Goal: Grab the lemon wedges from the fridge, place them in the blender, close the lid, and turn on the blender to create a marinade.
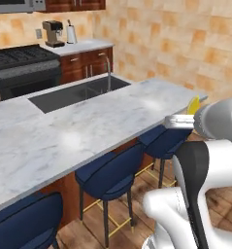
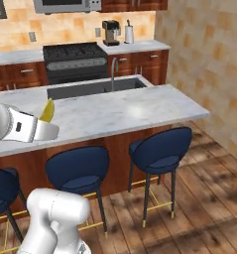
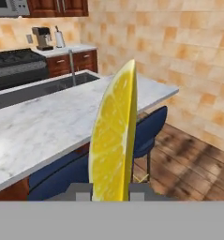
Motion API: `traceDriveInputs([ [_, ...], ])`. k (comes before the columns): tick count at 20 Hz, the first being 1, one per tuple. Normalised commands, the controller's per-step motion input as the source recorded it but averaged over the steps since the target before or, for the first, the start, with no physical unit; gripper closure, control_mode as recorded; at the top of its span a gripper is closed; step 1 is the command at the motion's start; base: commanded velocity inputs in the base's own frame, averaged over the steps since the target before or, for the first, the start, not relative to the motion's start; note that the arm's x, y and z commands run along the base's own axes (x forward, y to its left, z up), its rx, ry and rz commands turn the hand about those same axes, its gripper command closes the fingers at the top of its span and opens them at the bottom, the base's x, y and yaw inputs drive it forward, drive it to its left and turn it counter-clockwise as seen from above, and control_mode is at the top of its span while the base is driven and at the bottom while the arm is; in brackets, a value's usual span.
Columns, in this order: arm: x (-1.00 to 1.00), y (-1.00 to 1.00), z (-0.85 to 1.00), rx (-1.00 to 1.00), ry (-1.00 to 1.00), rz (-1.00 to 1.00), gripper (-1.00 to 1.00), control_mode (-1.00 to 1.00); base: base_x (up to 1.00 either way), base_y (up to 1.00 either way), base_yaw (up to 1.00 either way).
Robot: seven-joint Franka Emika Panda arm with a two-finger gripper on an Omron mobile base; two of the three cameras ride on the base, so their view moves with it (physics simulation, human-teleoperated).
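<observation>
Pale marbled island bench (image 1: 88,126), long and bare-topped, with a dark sink (image 1: 74,95) sunk into its far part and a curved tap (image 1: 107,70) rising beside the basin. Beneath the near edge, blue stools (image 2: 159,149) on the wood floor (image 2: 204,198).

We see a bright yellow lemon wedge (image 3: 114,140) with a paler streaked face. The surface (image 1: 64,131) is white marble with grey veins. The stools (image 2: 159,149) are navy blue, the wall tiles (image 2: 209,59) mottled orange and tan, the floor (image 2: 199,203) brown wood planks, the stove (image 2: 73,62) black.
</observation>
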Motion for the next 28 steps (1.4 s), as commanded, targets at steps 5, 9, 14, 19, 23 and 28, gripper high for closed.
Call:
traceDriveInputs([
  [5, 0.00, 0.00, 0.00, 0.00, 0.00, 0.00, 1.00, 1.00, 0.26, -1.00, 0.19],
  [9, 0.00, 0.00, 0.00, 0.00, 0.00, 0.00, 1.00, 1.00, 0.28, -1.00, 0.18],
  [14, 0.00, 0.00, 0.00, 0.00, 0.00, 0.00, 1.00, 1.00, 0.30, -1.00, 0.16],
  [19, 0.00, 0.00, 0.00, 0.00, 0.00, 0.00, 1.00, 1.00, 0.33, -1.00, 0.16],
  [23, 0.00, 0.00, 0.00, 0.00, 0.00, 0.00, 1.00, 1.00, 0.42, -1.00, 0.18],
  [28, 0.00, 0.00, 0.00, 0.00, 0.00, 0.00, 1.00, 1.00, 0.54, -1.00, 0.21],
])
